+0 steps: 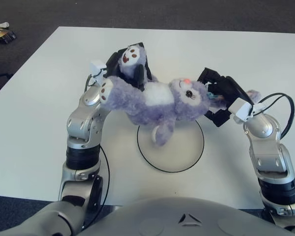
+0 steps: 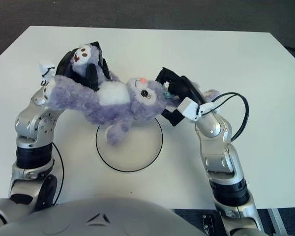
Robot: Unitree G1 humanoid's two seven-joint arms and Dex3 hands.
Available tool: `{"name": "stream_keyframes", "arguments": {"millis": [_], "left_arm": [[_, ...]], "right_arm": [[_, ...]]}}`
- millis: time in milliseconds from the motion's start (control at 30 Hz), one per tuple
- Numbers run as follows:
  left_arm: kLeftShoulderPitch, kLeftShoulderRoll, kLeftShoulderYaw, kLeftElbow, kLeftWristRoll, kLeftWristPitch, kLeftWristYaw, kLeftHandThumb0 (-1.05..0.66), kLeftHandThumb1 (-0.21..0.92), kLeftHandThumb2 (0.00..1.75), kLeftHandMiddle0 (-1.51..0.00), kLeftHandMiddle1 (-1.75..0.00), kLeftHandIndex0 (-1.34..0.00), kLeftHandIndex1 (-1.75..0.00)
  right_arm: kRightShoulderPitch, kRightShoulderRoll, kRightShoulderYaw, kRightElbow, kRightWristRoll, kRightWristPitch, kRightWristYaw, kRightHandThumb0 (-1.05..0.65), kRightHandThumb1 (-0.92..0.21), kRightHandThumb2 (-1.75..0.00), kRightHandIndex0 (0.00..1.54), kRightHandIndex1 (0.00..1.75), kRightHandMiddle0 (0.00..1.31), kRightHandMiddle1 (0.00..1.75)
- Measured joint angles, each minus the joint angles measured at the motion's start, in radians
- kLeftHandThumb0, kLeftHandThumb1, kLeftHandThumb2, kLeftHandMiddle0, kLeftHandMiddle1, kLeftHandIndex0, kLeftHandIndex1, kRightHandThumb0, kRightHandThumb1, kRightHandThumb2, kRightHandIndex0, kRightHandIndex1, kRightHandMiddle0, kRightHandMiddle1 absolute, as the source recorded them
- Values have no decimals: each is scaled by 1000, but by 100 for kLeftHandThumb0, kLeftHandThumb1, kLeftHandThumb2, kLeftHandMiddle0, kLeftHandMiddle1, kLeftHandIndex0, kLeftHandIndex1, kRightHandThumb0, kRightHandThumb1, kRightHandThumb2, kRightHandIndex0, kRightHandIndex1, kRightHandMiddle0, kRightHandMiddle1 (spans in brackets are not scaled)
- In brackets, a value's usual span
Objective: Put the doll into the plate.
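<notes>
Doll (image 1: 152, 101): fuzzy lilac plush cloth, white belly patch, glossy bead eye. Plate (image 1: 179, 152): matt off-white, smooth, thin dark rim. Table (image 1: 34, 113): smooth matt white top. Left hand (image 1: 132, 66), right hand (image 1: 219, 93): black matt plastic fingers. Forearms: brushed silvery metal, black ribbed joints, glossy black cables.

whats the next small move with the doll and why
Probably lower it straight down. The doll hangs between the left robot hand, gripping one of its legs, and the right robot hand at its head, with one paw dangling over the plate. It sits mostly over the plate's far rim, so drawing it slightly nearer may help.
</notes>
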Motion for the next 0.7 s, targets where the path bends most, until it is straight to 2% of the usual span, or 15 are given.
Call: {"name": "stream_keyframes", "arguments": {"millis": [300,400,700], "left_arm": [[39,13,-5,-46,-5,-9,-2,53,16,150,-73,-175,-91,-175],[58,20,0,-67,-26,10,-2,53,16,150,-73,-175,-90,-175],[91,19,22,-105,-73,42,0,52,19,147,-71,-175,-85,-175]], "right_arm": [[47,8,-5,-6,19,-46,-13,0,0,-166,88,167,62,175],[69,7,-7,-8,21,-81,-23,0,1,-166,88,167,62,175],[105,5,-6,-23,16,-94,-22,0,0,-164,88,164,62,175]]}}
